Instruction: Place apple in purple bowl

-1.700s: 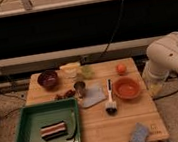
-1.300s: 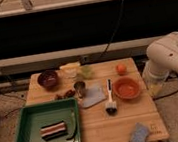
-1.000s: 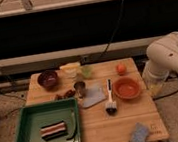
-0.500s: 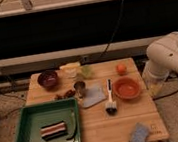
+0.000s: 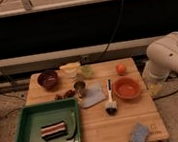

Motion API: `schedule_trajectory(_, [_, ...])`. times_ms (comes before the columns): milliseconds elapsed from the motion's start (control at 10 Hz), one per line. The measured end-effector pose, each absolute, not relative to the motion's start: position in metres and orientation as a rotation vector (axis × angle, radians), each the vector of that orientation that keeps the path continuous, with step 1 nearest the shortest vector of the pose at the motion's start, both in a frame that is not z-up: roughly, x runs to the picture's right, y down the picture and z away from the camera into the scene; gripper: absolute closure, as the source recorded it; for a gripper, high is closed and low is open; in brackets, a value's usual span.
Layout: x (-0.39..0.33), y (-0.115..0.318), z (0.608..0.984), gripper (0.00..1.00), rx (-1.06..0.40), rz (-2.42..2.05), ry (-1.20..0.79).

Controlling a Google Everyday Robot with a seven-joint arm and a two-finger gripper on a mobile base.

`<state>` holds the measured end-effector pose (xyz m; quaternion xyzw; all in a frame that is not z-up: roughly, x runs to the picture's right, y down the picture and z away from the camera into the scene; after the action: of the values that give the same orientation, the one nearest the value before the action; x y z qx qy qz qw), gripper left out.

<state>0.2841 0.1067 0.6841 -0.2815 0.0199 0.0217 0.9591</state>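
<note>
- The pincer point(image 5: 154, 87) hangs apart and empty, right of the orange bowl point(image 5: 126, 88).
- The apple point(image 5: 121, 69) sits just behind that bowl; descend from above, clearing the rim.
- The purple bowl point(image 5: 48, 79) waits far left of it.

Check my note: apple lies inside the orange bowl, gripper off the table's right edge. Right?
No. The camera view shows the apple on the table behind the orange bowl, not inside it. The gripper is off the table's right edge.

Arm point(image 5: 173, 54) folded, claw point(image 5: 154, 87) hanging low, spread
</note>
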Motion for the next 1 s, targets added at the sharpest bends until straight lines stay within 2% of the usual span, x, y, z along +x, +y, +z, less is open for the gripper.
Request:
schedule_trajectory(600, [0.282, 0.107, 0.695, 0.35, -0.592, 0.049, -0.002])
schedule_trajectory(1000, [0.265, 0.082, 0.771, 0.35, -0.618, 0.108, -0.111])
